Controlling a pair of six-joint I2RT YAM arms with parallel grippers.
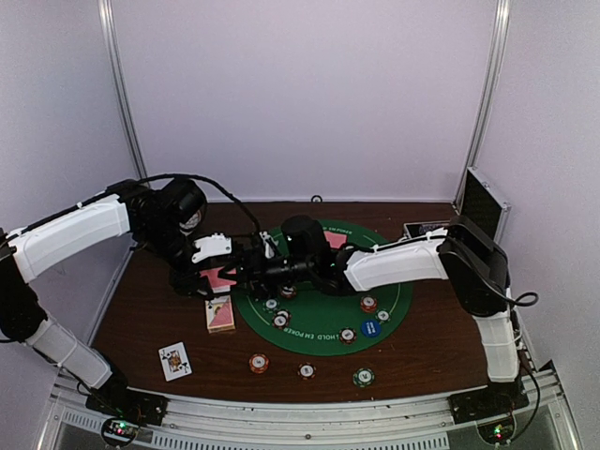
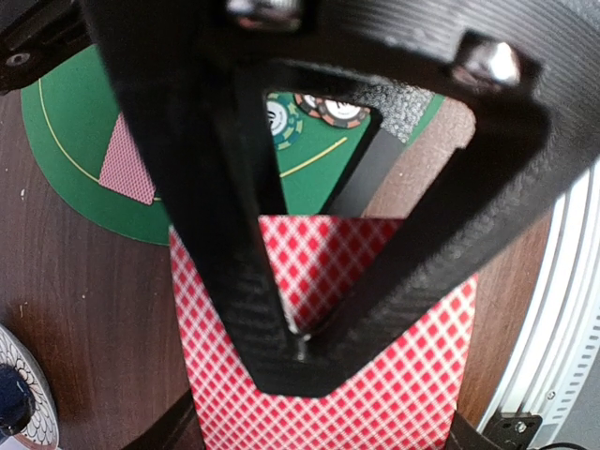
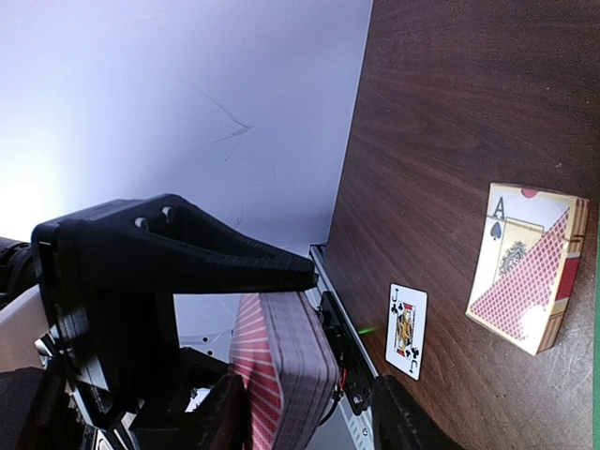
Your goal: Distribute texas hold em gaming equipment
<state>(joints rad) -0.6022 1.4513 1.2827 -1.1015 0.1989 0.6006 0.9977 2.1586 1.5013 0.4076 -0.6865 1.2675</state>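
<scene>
The left hand (image 2: 300,349) pinches the red-backed deck (image 2: 394,394) above the counter (image 1: 141,319), at nine o'clock of the green mat (image 1: 323,323). The right hand (image 3: 314,424) stands spread around the deck's end.

Red-checked card stack (image 2: 375,375): upper part behind the black right hand (image 2: 298,349), lower edge cropped.
Striped poker chips (image 2: 323,108): mostly hidden behind that hand.
Dark blue cup (image 2: 9,398), patterned plate (image 2: 33,375): cut by the corner.
Grip of the right hand (image 3: 309,427): unclear.
</scene>
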